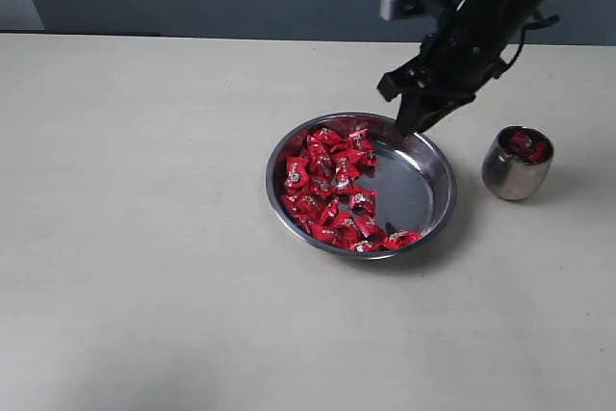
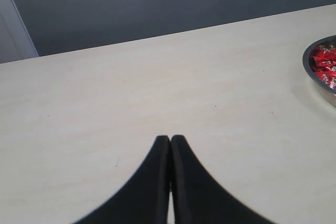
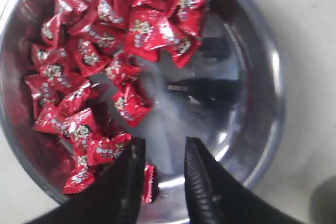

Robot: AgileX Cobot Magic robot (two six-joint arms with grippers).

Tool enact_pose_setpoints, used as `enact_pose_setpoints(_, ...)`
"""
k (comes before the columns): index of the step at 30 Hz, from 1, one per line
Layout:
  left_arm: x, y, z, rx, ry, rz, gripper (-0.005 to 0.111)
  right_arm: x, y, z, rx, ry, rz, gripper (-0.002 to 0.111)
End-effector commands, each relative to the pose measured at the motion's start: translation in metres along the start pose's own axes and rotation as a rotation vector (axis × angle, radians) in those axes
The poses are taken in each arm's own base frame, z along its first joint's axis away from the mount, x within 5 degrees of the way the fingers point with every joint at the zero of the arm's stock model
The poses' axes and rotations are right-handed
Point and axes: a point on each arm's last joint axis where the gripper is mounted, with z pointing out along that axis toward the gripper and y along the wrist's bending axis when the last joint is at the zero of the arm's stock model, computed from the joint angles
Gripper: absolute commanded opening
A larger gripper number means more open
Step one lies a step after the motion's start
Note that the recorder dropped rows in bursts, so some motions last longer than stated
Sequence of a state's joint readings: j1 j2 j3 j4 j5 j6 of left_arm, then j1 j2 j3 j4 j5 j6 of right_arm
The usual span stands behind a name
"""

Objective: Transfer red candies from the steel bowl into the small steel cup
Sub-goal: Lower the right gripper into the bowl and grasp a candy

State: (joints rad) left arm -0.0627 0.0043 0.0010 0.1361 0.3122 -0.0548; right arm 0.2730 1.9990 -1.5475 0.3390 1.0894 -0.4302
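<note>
Over the bowl [image 1: 435,163] hung the right gripper [image 1: 408,128], its jaws a little apart and gripping nothing, beside the heap of red candies [image 1: 327,185]. Near the bowl on the table [image 1: 144,238] stood the small cup [image 1: 508,178], a few candies inside. The left gripper [image 2: 170,139], pinched shut and empty, hovered well away from the bowl.

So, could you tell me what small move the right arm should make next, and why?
Probably lower the right gripper onto the loose candy near its fingertips and close. Its jaws stand open and empty above the steel bowl. Most of the red candies lie in that bowl, while the small steel cup already holds some, so another pick seems due.
</note>
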Motion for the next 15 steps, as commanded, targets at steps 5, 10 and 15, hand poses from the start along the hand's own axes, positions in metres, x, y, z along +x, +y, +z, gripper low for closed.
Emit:
enact_pose_setpoints(5,-0.001,-0.001,0.0,0.01,-0.01,-0.004,0.0,-0.006,0.022,0.068,-0.013,0.109,-0.119,0.042)
enact_pose_setpoints(10,-0.001,-0.001,0.0,0.01,-0.01,-0.004,0.0,0.005,0.025,0.07,-0.066,0.238,-0.114,0.042)
enact_pose_setpoints(15,-0.001,-0.001,0.0,0.01,-0.01,-0.004,0.0,0.009,0.029,0.072,-0.121,0.274,-0.091,0.042)
